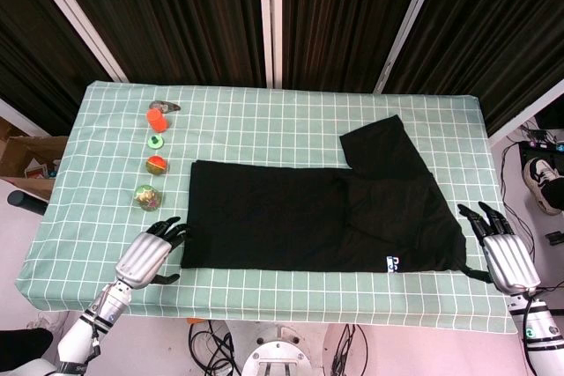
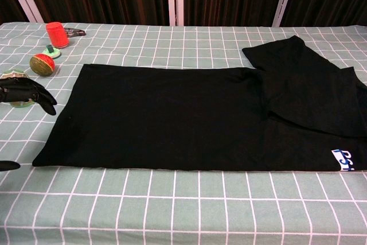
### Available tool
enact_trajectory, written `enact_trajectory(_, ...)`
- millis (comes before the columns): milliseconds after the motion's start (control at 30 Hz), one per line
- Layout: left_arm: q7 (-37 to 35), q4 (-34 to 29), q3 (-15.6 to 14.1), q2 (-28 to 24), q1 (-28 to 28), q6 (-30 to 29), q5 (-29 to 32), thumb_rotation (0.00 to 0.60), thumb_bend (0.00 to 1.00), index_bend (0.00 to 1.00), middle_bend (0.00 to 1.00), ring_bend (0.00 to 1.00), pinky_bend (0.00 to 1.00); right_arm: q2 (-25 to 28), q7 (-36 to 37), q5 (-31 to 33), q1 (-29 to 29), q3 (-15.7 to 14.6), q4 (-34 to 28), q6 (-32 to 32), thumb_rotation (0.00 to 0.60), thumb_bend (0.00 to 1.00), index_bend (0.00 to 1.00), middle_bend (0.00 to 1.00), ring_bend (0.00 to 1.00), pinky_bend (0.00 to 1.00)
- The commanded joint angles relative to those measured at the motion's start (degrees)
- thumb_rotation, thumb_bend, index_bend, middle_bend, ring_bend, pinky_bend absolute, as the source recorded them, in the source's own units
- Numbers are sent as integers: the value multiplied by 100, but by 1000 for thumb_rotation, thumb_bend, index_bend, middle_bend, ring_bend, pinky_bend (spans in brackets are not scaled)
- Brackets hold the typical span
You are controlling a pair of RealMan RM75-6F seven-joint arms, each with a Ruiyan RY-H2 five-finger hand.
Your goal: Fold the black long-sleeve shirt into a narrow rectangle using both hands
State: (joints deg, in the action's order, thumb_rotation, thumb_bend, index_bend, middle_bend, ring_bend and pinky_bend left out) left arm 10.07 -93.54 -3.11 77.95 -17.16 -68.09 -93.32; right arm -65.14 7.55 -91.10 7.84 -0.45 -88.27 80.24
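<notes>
While both hands flank the shirt (image 1: 317, 213), its near hem seemingly lies straight

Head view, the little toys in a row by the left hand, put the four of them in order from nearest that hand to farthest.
From the left hand, going up the table's left side:
1. Green-gold ball, just above the hand.
2. Red and green ball, next up the row.
3. Green ring, farther back.
4. Orange cup, near the far edge.
</notes>
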Motion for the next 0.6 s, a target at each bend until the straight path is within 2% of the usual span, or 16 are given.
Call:
enact_trajectory(33, -20, 98, -1, 135, -14, 56, 96, 600, 59, 307, 210, 118, 221, -10, -37, 9, 43, -4, -3, -78, 600, 190, 104, 224, 21, 151)
enact_trajectory(233, 185, 343, -22, 452, 5, 93, 239, 600, 105, 330, 210, 118, 220, 166, -65, -89, 86, 25, -138, -14, 600, 194, 104, 224, 21, 151)
enact_trajectory(400, 288, 543, -64, 698, 48, 2, 225, 600, 195, 358, 210, 118, 211, 326, -92, -130, 24, 35, -218, 153, 600, 203, 104, 224, 22, 151)
enact_trajectory(600, 436, 862, -89, 1041, 27, 20, 205, 600, 221, 389, 210, 118, 210, 324, -39, -128, -35, -10, -187, 189, 600, 203, 104, 224, 22, 151)
